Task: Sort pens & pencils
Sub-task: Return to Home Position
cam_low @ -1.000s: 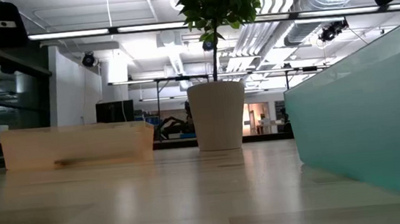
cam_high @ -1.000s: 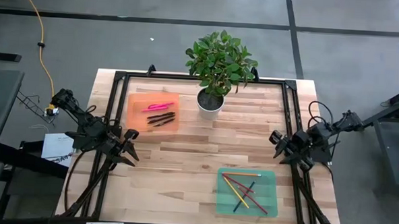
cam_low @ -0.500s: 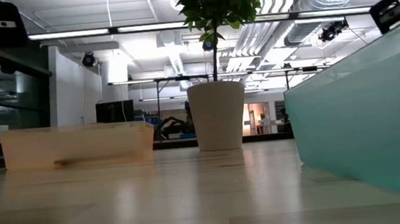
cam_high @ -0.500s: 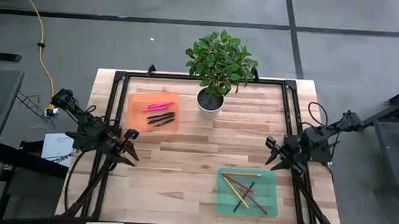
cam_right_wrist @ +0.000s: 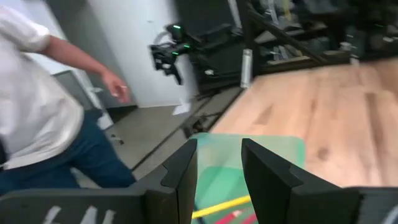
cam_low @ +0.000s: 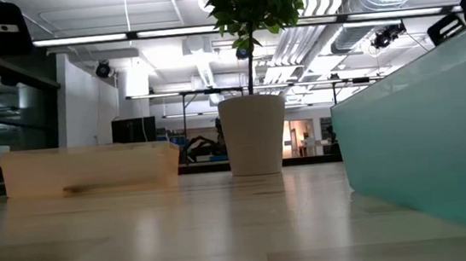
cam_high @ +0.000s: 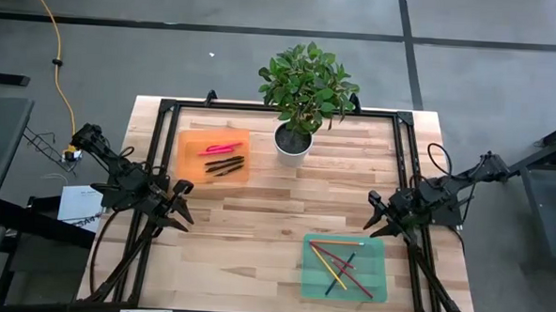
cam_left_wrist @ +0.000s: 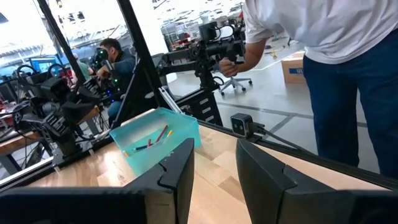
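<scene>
The pens, pink [cam_high: 220, 147] and dark [cam_high: 224, 164], lie in an orange tray [cam_high: 191, 162] at the table's far left. The pencils [cam_high: 341, 263], yellow, red, tan and dark, lie crossed in a teal tray [cam_high: 377, 250] at the near right. My left gripper [cam_high: 182, 211] hangs open at the table's left edge, level, with nothing between its fingers [cam_left_wrist: 180, 180]. My right gripper [cam_high: 372, 224] stands open just beyond the teal tray's far right corner, level, nothing between its fingers [cam_right_wrist: 183, 177]. Its wrist view shows the teal tray [cam_right_wrist: 283, 148] and a yellow pencil [cam_right_wrist: 221, 206] ahead.
A potted plant [cam_high: 304, 96] in a white pot [cam_high: 293, 144] stands at the far middle. A black frame [cam_high: 402, 152] runs along the table's edges. A person [cam_left_wrist: 323, 56] stands beyond the table's near side, a hand [cam_right_wrist: 115, 87] showing in the right wrist view.
My right gripper has tipped down to level, sinking and drifting toward the teal tray. It has stayed open. The left arm and both trays' contents have kept still.
</scene>
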Controlling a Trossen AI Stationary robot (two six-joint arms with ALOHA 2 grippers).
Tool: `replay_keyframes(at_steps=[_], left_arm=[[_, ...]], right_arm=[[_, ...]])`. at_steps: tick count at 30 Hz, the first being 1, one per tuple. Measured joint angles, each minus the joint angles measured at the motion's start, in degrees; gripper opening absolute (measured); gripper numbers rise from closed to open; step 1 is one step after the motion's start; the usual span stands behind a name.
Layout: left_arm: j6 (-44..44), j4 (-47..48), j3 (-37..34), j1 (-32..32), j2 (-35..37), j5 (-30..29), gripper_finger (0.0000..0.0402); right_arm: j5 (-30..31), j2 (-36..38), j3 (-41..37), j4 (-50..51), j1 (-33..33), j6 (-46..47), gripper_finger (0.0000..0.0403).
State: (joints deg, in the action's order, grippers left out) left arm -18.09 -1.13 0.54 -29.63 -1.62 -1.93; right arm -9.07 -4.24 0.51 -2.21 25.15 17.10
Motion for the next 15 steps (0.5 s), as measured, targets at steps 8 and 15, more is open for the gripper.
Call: replay_keyframes(at_steps=[8, 15], left_arm=[[-0.01, 0.00, 0.00, -0.01, -0.01, 0.00, 0.0108], [-0.02, 0.02, 0.00, -0.02, -0.01, 0.02, 0.0108]], right_arm=[[3.56, -2.63, 0.00, 0.69, 0.00, -0.87, 0.0117], [2.93, -2.59, 0.00, 0.66, 0.00, -1.02, 0.0117]])
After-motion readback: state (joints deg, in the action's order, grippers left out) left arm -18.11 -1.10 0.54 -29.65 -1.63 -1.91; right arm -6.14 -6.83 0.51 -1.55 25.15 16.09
